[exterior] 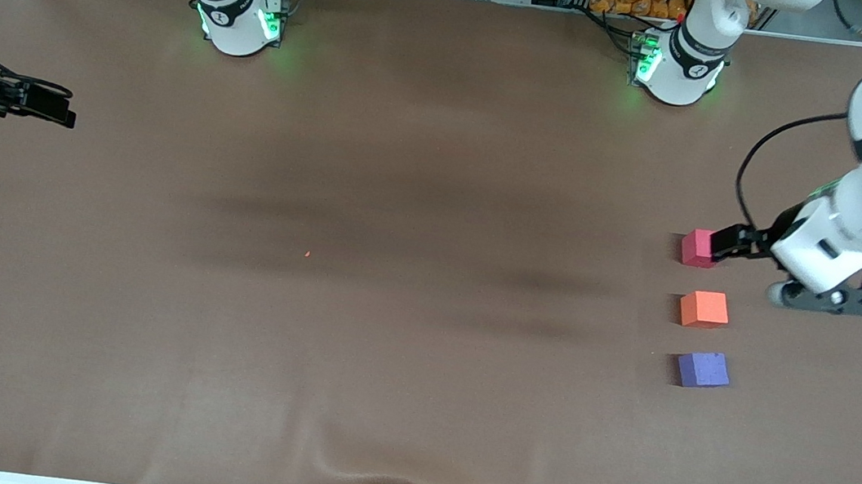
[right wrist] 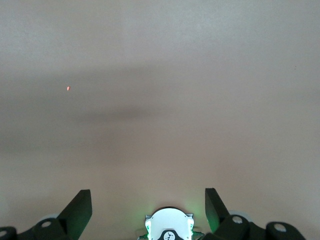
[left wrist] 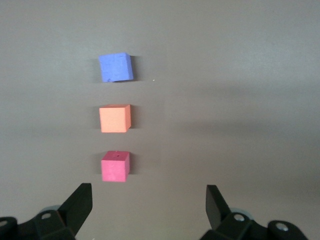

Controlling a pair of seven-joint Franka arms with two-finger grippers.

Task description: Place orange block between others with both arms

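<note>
Three small matte foam cubes stand in a short row on the brown tabletop [exterior: 394,270], on the left arm's side, well in from the edge. The red-pink cube [exterior: 697,247] is the one farthest from the front camera, the bright orange foam cube [exterior: 704,308] sits in the middle, and the purple-blue cube [exterior: 703,369] is nearest to that camera. Small gaps of bare table separate them, so none touches another.

The left gripper [exterior: 731,244], black and two-fingered on its white jointed arm, hangs high over the table, well above the red-pink cube. Its fingers [left wrist: 77,205] are spread wide with nothing between them, and the left wrist view shows all three cubes lying apart from them.

The right gripper [exterior: 45,104] waits over the edge at the right arm's end of the tabletop, well apart from the cubes, its fingers [right wrist: 80,205] likewise spread wide and holding nothing. A tiny orange speck [exterior: 307,253] lies near the middle of the tabletop.
</note>
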